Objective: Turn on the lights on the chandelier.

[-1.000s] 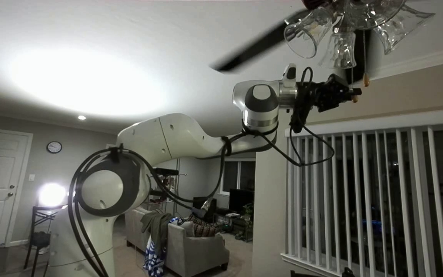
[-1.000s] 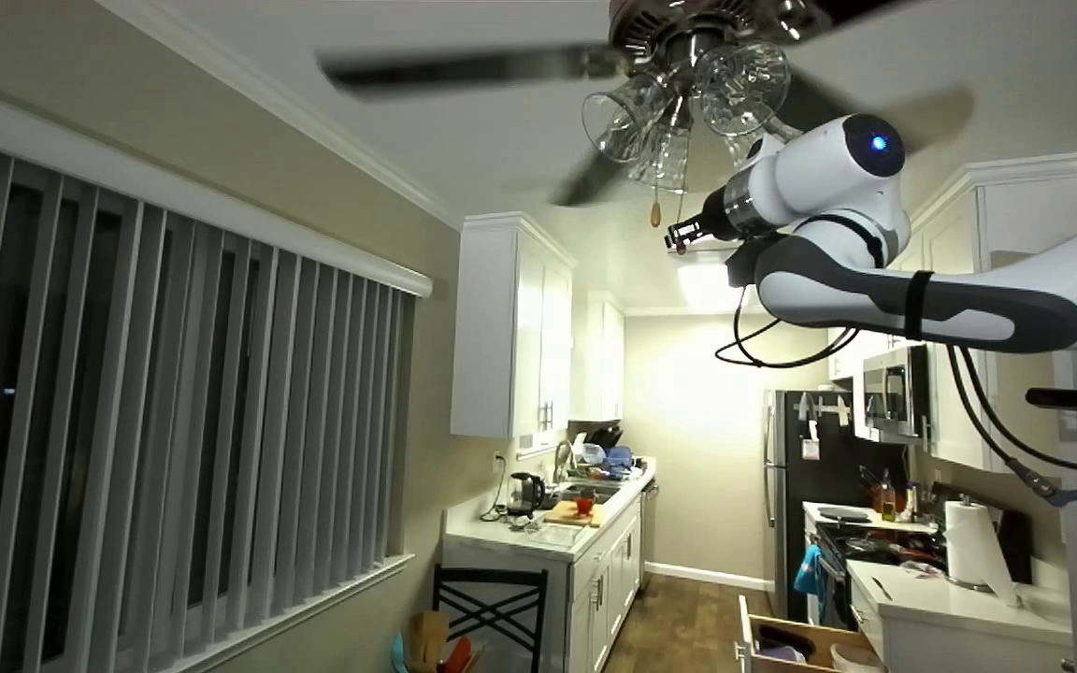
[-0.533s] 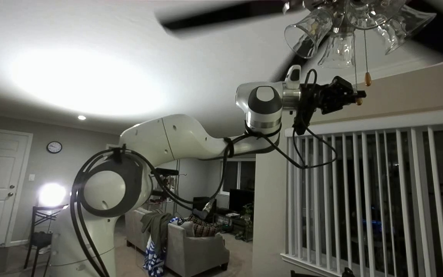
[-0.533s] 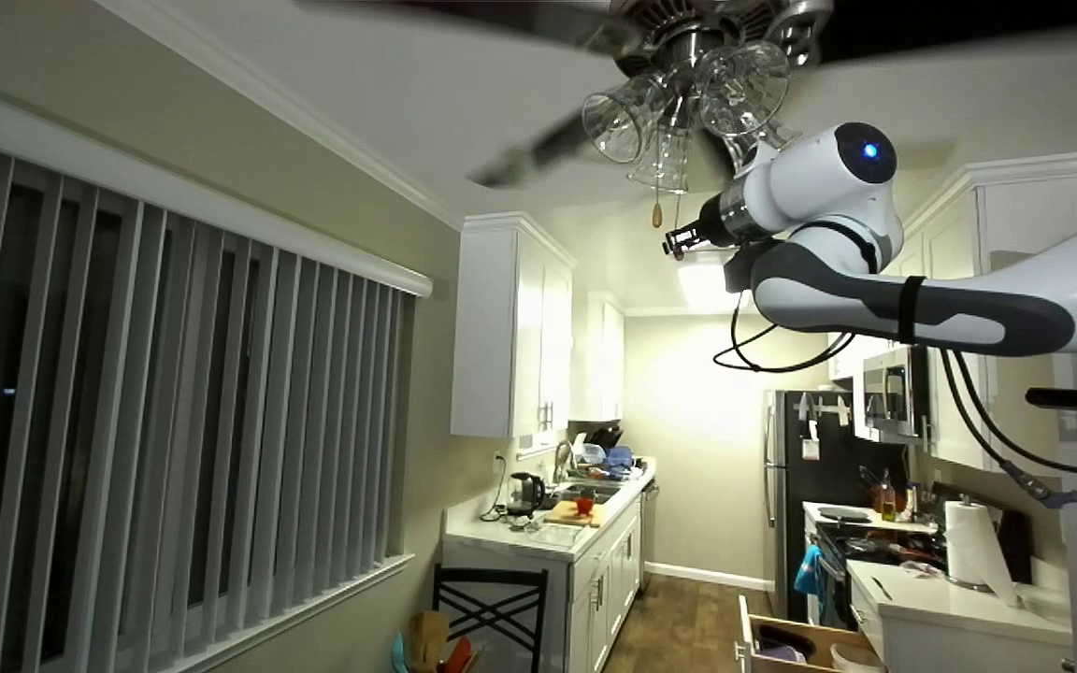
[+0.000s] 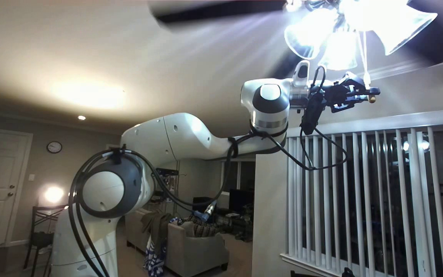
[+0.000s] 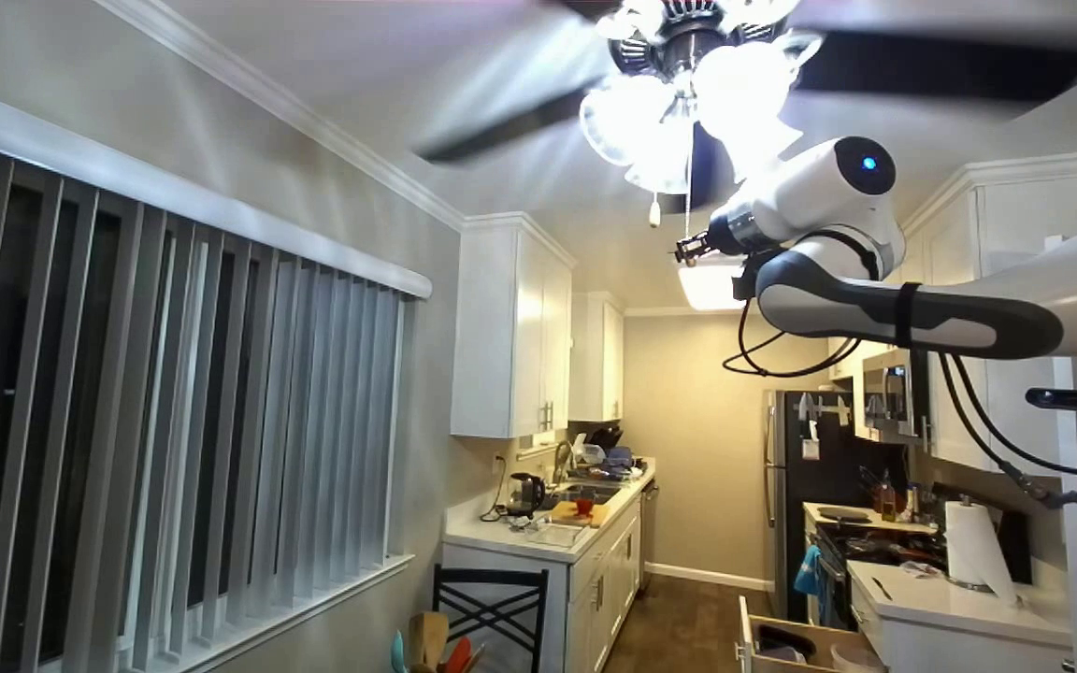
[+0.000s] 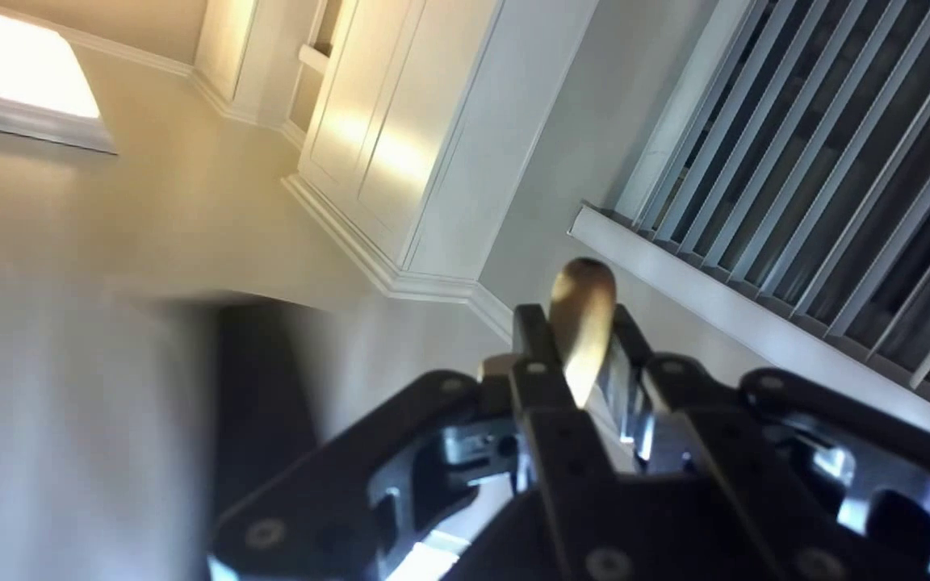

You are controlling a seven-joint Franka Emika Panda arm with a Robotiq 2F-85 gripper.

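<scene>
Lights (image 5: 363, 17): lit, glaring white in both exterior views, clustered under the hub of the ceiling fan (image 6: 683, 47), above your gripper (image 7: 581, 327).
Fingers (image 7: 536, 347): narrow, holding the wooden pull knob (image 7: 584, 298) between them in the wrist view.
Pull chain (image 6: 688, 201): runs straight down from the lights to your gripper in an exterior view.
Switching on: done, judging by that glow.
Letting go: probably all that is left; release gently, without a second tug, and back away below the blurred fan blades (image 6: 950, 67).
</scene>
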